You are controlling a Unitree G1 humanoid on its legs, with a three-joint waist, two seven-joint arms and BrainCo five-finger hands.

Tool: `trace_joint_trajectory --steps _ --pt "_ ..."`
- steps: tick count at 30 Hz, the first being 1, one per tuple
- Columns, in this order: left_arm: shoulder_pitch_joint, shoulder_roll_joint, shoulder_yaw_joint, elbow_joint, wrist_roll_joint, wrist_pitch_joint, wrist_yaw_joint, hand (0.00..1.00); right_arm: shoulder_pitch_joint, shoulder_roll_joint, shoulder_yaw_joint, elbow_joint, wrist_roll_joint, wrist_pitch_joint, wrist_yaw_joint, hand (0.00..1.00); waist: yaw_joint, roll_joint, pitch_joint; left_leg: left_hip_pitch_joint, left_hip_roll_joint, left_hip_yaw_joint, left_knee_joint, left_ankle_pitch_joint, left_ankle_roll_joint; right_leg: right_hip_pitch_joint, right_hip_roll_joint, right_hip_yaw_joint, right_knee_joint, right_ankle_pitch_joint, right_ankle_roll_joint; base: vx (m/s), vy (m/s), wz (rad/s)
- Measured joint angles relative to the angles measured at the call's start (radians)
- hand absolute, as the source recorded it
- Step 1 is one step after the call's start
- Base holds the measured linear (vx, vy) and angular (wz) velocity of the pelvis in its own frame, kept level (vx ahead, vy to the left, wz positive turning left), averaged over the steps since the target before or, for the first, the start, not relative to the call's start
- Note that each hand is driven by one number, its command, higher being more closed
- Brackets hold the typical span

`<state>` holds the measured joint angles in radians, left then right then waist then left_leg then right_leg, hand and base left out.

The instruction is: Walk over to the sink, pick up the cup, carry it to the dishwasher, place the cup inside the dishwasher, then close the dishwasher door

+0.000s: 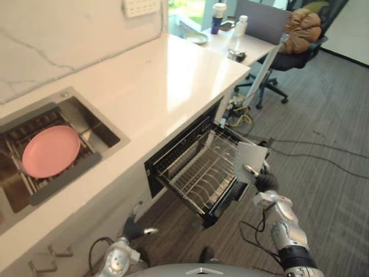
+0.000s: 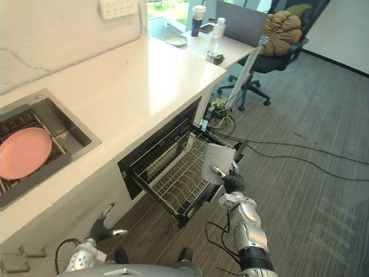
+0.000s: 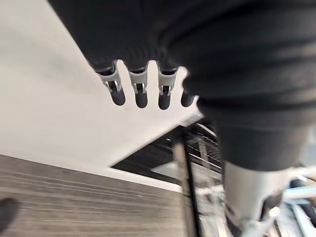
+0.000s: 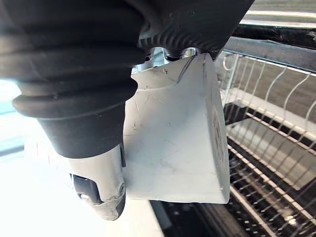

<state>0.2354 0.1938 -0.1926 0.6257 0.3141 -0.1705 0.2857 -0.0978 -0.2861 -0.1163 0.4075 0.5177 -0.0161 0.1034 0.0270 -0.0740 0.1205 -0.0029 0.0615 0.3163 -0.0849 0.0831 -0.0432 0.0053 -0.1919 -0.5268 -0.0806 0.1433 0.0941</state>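
Note:
A white cup (image 1: 251,161) hangs over the outer edge of the pulled-out wire rack (image 1: 199,173) of the open dishwasher (image 2: 147,158) under the counter. My right hand (image 1: 266,182) is shut on the cup from below. In the right wrist view the cup (image 4: 173,148) lies against the palm, the thumb (image 4: 98,190) beside it and the rack wires (image 4: 266,143) just past it. My left hand (image 2: 101,229) hangs low by the cabinet front, its fingers (image 3: 140,94) relaxed and holding nothing.
A pink plate (image 1: 51,151) lies in the sink (image 1: 102,131) at the left of the white counter (image 1: 144,86). Beyond the counter's end stand a desk (image 1: 248,46) with small items and an office chair (image 1: 300,34). Cables (image 1: 323,156) cross the grey floor.

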Motion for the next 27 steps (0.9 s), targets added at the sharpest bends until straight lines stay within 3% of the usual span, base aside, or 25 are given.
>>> trace_joint_trajectory --steps 4,5,8,13,16,19,21,23,27 --pt "-0.051 0.026 0.157 0.104 -0.016 0.063 0.064 0.00 -0.097 -0.001 0.046 0.050 -0.080 -0.009 -0.028 1.00 0.041 -0.038 0.088 -0.042 0.007 -0.047 0.001 0.026 0.000 -0.022 0.009 -0.012 0.001 0.002 -0.005 -0.03 -0.007 0.31" --pt "-0.033 0.035 0.170 0.112 -0.038 0.103 0.065 0.00 -0.124 -0.003 0.062 0.050 -0.109 -0.010 -0.043 1.00 0.061 -0.047 0.109 -0.056 0.006 -0.055 0.002 0.030 0.000 -0.036 0.008 -0.013 0.009 0.004 -0.003 0.00 -0.002 0.20" --pt "-0.011 0.032 0.193 0.117 -0.070 0.151 0.083 0.00 -0.193 -0.011 0.075 0.072 -0.132 -0.009 -0.069 1.00 0.075 -0.058 0.155 -0.087 0.002 -0.091 0.006 0.042 0.005 -0.047 0.009 -0.032 0.020 0.005 -0.007 0.05 -0.002 0.33" --pt "-0.013 0.031 0.202 0.136 -0.081 0.155 0.117 0.00 -0.348 -0.080 0.101 0.295 -0.173 -0.012 -0.120 1.00 0.125 -0.076 0.233 -0.140 0.000 -0.147 0.007 0.073 0.009 -0.070 0.012 -0.030 0.029 0.002 -0.007 0.05 0.015 0.37" --pt "-0.012 0.031 0.213 0.145 -0.089 0.161 0.078 0.00 -0.395 -0.133 0.115 0.368 -0.173 -0.035 -0.137 1.00 0.144 -0.069 0.280 -0.158 -0.001 -0.183 0.007 0.081 0.009 -0.072 0.013 -0.032 0.038 -0.003 -0.009 -0.01 0.019 0.29" --pt "-0.013 0.033 0.213 0.182 -0.094 0.279 -0.043 0.00 -0.453 -0.179 0.132 0.404 -0.226 -0.046 -0.138 1.00 0.146 -0.060 0.326 -0.163 -0.001 -0.202 0.006 0.088 0.001 -0.078 0.009 -0.032 0.071 -0.030 -0.011 -0.04 0.017 0.19" --pt "-0.013 0.031 0.212 0.233 -0.103 0.333 -0.113 0.00 -0.477 -0.206 0.153 0.411 -0.252 -0.046 -0.142 1.00 0.155 -0.056 0.336 -0.179 0.004 -0.204 0.006 0.091 -0.002 -0.100 0.010 -0.031 0.087 -0.050 -0.017 -0.06 -0.005 0.05" --pt "-0.013 0.027 0.212 0.272 -0.131 0.367 -0.137 0.00 -0.513 -0.212 0.153 0.440 -0.274 -0.044 -0.157 1.00 0.159 -0.055 0.336 -0.210 0.013 -0.206 0.006 0.096 -0.007 -0.130 0.016 -0.027 0.093 -0.054 -0.018 -0.05 -0.033 0.09" --pt "-0.033 0.010 0.204 0.284 -0.137 0.366 -0.138 0.00 -0.546 -0.216 0.156 0.480 -0.313 -0.031 -0.148 1.00 0.166 -0.043 0.344 -0.237 0.019 -0.214 0.006 0.115 -0.009 -0.149 0.024 -0.025 0.089 -0.052 -0.022 0.01 -0.032 0.10"
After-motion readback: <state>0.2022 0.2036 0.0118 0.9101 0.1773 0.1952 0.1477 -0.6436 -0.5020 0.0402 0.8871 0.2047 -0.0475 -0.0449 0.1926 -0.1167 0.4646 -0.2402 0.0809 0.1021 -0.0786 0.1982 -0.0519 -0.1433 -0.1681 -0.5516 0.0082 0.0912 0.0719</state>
